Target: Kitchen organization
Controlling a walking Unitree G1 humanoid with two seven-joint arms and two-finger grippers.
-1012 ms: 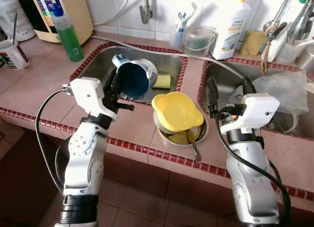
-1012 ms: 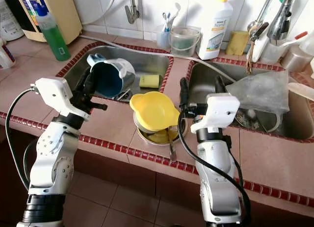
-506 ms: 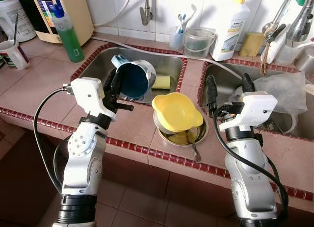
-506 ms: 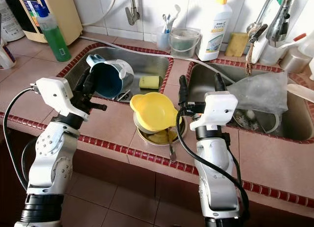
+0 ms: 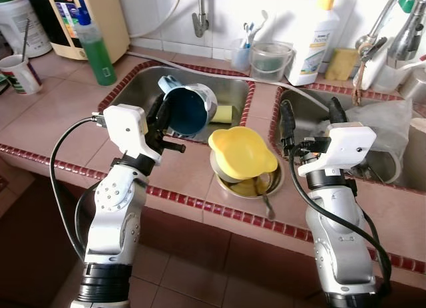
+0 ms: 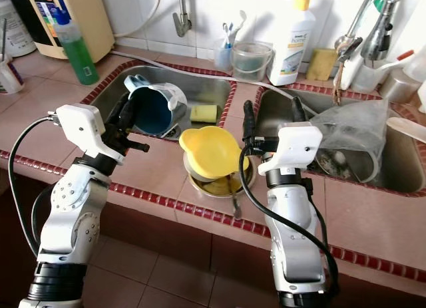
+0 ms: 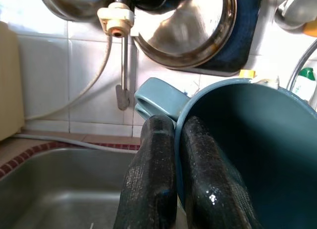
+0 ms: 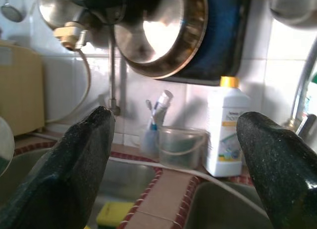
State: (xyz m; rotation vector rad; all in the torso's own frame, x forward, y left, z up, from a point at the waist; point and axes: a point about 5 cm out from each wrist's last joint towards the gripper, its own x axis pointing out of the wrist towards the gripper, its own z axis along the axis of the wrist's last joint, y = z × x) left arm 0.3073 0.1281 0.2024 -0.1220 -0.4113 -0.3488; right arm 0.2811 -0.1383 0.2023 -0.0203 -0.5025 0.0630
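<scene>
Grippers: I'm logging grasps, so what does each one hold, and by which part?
The left gripper pinches the blue jug by its rim wall, one finger inside, one outside. The right gripper is open and holds nothing.

Bare counter tile [image 5: 63, 118] left of sink [image 5: 229, 88]: free. Sink front blocked by blue jug [image 5: 185, 110]; sponge [image 5: 221, 113] behind. Yellow bowl [image 5: 242, 150] in front of divider betw. basins.

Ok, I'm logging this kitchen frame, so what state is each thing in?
Blue jug: tipped on its side over the left sink, rim pinched by the left gripper.
Right gripper: jaws wide apart, holding nothing.
Yellow bowl: upside down on the metal bowl.
Detergent bottle: upright, capped.
</scene>
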